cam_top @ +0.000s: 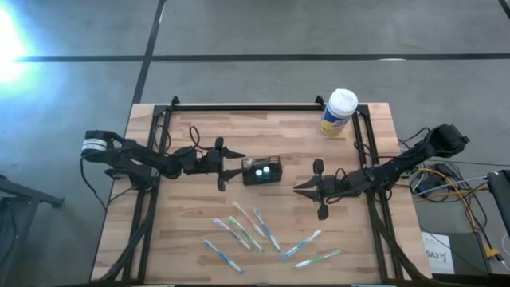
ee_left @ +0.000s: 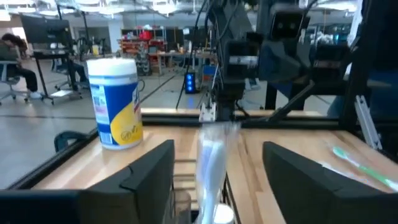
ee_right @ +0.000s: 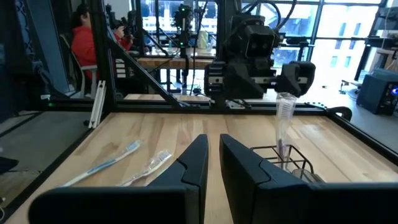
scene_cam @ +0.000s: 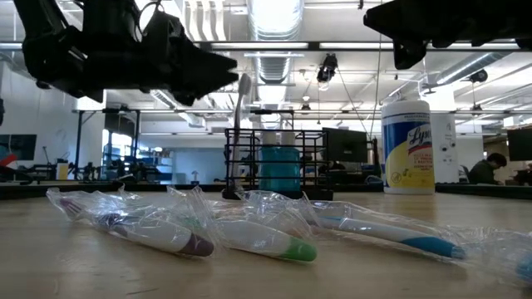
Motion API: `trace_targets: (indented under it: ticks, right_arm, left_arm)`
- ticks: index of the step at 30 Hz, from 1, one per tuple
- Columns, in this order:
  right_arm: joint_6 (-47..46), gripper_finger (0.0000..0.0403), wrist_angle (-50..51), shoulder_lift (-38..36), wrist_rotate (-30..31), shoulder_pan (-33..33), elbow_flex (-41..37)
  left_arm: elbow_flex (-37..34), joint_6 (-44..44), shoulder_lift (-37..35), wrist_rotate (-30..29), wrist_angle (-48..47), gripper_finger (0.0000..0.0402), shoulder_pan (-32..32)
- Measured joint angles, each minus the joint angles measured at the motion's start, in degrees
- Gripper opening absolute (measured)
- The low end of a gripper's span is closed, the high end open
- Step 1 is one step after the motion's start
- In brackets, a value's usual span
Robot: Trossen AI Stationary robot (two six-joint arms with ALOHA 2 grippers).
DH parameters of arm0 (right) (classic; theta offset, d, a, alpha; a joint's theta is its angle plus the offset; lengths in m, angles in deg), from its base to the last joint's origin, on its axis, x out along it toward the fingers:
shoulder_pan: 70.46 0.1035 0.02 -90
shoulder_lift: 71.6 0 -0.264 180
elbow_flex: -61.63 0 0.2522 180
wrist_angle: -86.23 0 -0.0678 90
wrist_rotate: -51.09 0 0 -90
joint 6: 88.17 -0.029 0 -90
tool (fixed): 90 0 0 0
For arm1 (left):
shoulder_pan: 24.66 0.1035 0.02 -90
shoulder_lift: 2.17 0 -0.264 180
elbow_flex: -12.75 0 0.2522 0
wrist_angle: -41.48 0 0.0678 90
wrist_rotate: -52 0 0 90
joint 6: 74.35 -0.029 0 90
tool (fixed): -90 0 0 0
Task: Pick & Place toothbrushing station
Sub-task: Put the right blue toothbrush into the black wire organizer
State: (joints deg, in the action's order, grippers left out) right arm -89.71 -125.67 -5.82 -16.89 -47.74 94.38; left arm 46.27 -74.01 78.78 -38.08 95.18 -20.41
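1. Holder (cam_top: pixel 262 171) stands mid-surface, a wrapped toothbrush (ee_right: pixel 284 124) upright inside.
2. Left gripper (cam_top: pixel 232 169) just beside the holder, jaws spread around that brush; release looks done, retreat next.
3. Right gripper (cam_top: pixel 303 190) waits near, jaws almost together, empty.
4. Wrapped toothbrushes (cam_top: pixel 259 231) remain on the surface.

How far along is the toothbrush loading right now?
Done: one wrapped toothbrush stands in the toothbrushing station. In hand: nothing; the left gripper is open around that brush, beside the holder. The right gripper waits nearly closed, empty. Left: about six wrapped toothbrushes lie on the table.
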Motion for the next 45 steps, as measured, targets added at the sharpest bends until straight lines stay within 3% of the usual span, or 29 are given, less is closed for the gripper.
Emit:
trace_targets:
  ticks: [8, 16, 20, 25, 28, 32, 39, 45]
  right_arm:
    - [0.17, 0.0036, 0.45, 0.0, 0.0, 0.0, 0.02]
    - [0.0, 0.0036, 0.6, 0.0, 0.0, 0.0, 0.02]
    - [-3.61, 0.0036, 1.4, 0.0, 0.0, 0.0, 0.02]
    - [-5.25, 0.0036, 2.44, 0.0, 0.0, 0.0, 0.19]
    - [-7.62, 0.0036, 3.67, -0.02, -0.02, 0.02, 0.77]
    - [-14.87, 0.0034, 16.51, -0.02, -1.38, 0.03, 4.28]
    - [-31.08, 0.0027, 56.46, 1.59, -2.74, 3.34, 16.78]
    - [-35.98, 0.0027, 70.85, 6.39, -3.19, 8.65, 24.5]
  left_arm:
    - [-0.62, 1.57, -15.06, 3.57, -4.91, 0.0274, -0.47]
    - [-0.62, 2.4, -35.19, 6.05, -30.34, 0.0247, -0.61]
    - [-0.62, -0.48, -43.7, 6.05, -45.83, 0.0181, -0.61]
    - [-0.62, -0.21, -50.97, 6.05, -57.22, 0.0026, -0.63]
    - [-0.62, 0.98, -53.66, 6.05, -60.6, 0.0017, -0.66]
    - [-0.62, 1.47, -55.38, 6.04, -62.5, 0.0022, -0.66]
    - [-0.62, 1.51, -55.37, 6.03, -62.52, 0.0013, -0.66]
    - [-0.68, 1.46, -54.3, 6.03, -63.65, 0.0009, -0.66]
